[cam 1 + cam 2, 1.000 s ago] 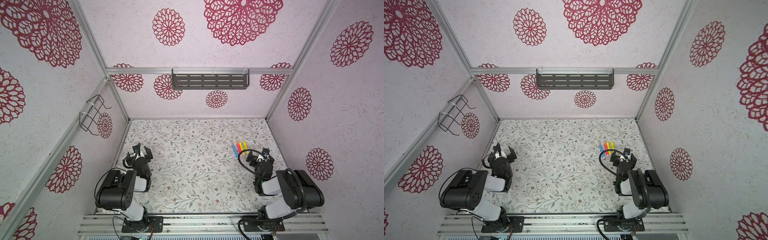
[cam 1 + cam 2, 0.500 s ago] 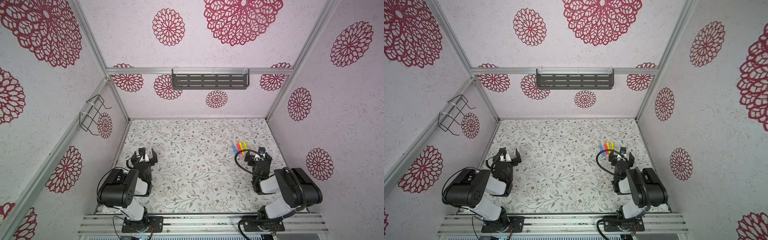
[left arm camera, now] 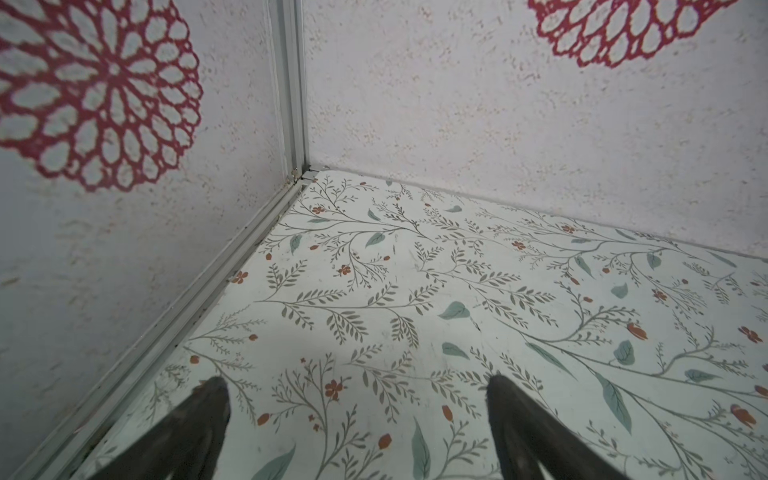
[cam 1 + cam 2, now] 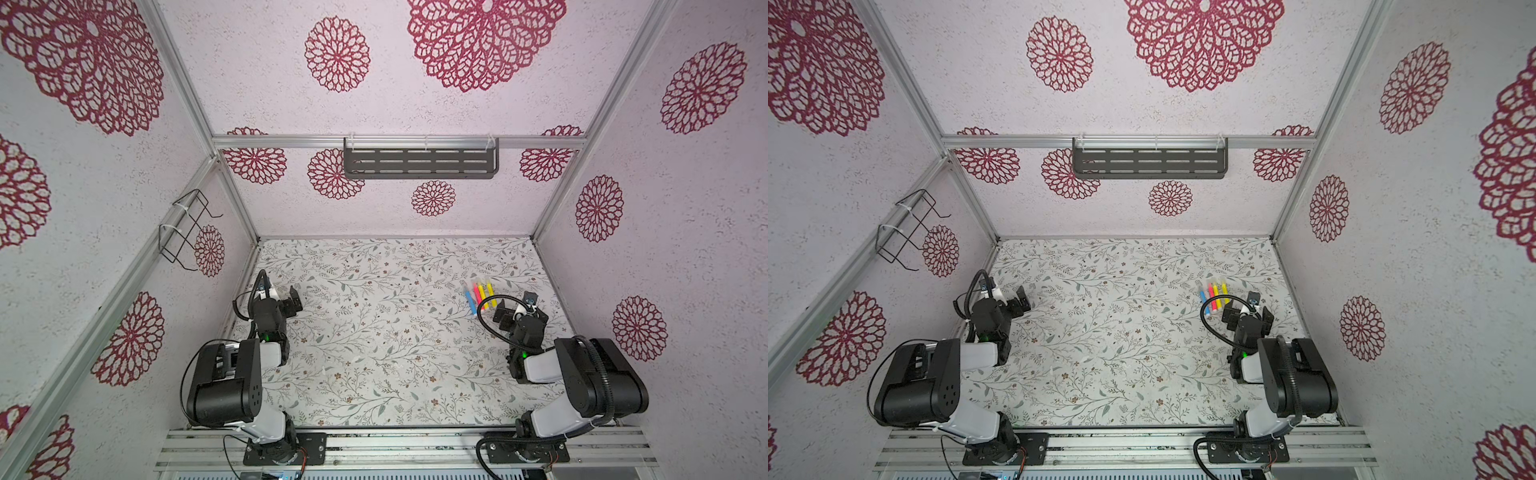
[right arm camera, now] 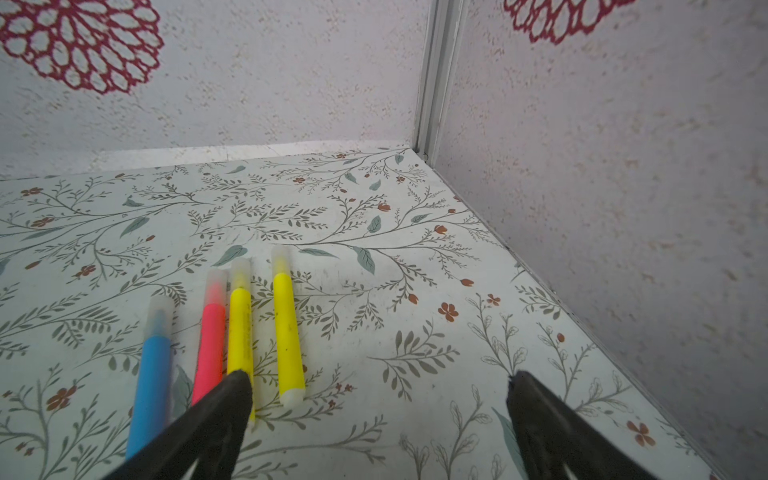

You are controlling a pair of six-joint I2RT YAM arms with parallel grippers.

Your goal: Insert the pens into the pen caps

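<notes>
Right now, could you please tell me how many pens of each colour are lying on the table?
Blue pen: 1
Pink pen: 1
Yellow pens: 2
Total: 4 pens

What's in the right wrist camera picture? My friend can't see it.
Side by side on the floral-patterned table lie a slim blue plastic marker pen, a pink-red pen and two yellow pens. The right hand, open and empty, hovers near them.
</notes>
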